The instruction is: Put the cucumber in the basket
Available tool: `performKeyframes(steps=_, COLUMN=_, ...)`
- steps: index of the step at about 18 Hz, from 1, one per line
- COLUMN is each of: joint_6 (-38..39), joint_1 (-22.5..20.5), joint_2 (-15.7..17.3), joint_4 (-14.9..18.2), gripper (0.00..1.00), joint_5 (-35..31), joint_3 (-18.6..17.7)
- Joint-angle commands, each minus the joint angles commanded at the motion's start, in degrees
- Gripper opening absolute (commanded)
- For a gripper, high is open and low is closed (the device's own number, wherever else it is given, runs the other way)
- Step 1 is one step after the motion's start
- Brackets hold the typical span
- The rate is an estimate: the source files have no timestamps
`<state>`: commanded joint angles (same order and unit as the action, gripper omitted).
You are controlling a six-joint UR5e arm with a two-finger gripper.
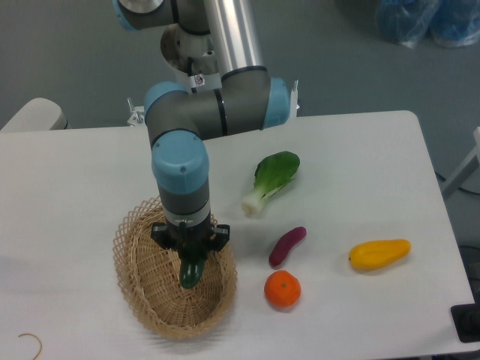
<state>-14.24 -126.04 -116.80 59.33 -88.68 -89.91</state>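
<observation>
Now the gripper [190, 253] is hanging straight down over the basket [140, 281], its fingers closing on the cucumber [190, 271], which is dangling nearly upright with its dark green lower end poking out below the jaws. That tip is sitting over the middle of the wicker bowl, inside the line of the looped rim; whether it is touching the woven floor, I cannot tell from this angle. The arm's grey and blue wrist is standing right above it, hiding the upper part of the vegetable. Over on the table [360, 157], to the right of the basket, the bok choy [271, 181] is lying with its white stem pointing down-left. Below it the purple sweet potato [287, 245] is resting at a slant, the orange [283, 289] is sitting just beside the basket's right edge, and the yellow mango [379, 253] is lying further right, well apart from the rest.
</observation>
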Motion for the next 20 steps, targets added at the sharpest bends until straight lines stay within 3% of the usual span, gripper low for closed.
performKeyframes(steps=3, joint_6=0.44, joint_1=2.28, joint_2=-1.14, joint_4=-0.35, gripper=0.36, joint_5=-2.46, joint_3=0.00)
performKeyframes(steps=9, joint_6=0.62, joint_1=2.81, joint_2=-2.55, joint_4=-1.14, gripper=0.38, joint_5=-2.64, joint_3=-0.26)
performKeyframes(steps=10, joint_6=0.44, joint_1=2.99, joint_2=-2.55, joint_4=-1.14, gripper=0.47, joint_5=-2.64, joint_3=-0.35)
performKeyframes(steps=13, joint_6=-0.52, joint_1=2.99, joint_2=-2.55, joint_4=-1.49, gripper=1.00, joint_5=-2.55, joint_3=-0.27)
performKeyframes(steps=16, joint_6=-0.97, joint_1=2.90, joint_2=-2.38, joint_4=-2.28, gripper=1.00, joint_5=-2.90, joint_3=1.31)
performKeyframes(steps=20, joint_6=-3.32, joint_1=2.38, joint_2=-1.42, joint_4=-2.29, gripper=1.00, joint_5=-7.99, joint_3=4.47)
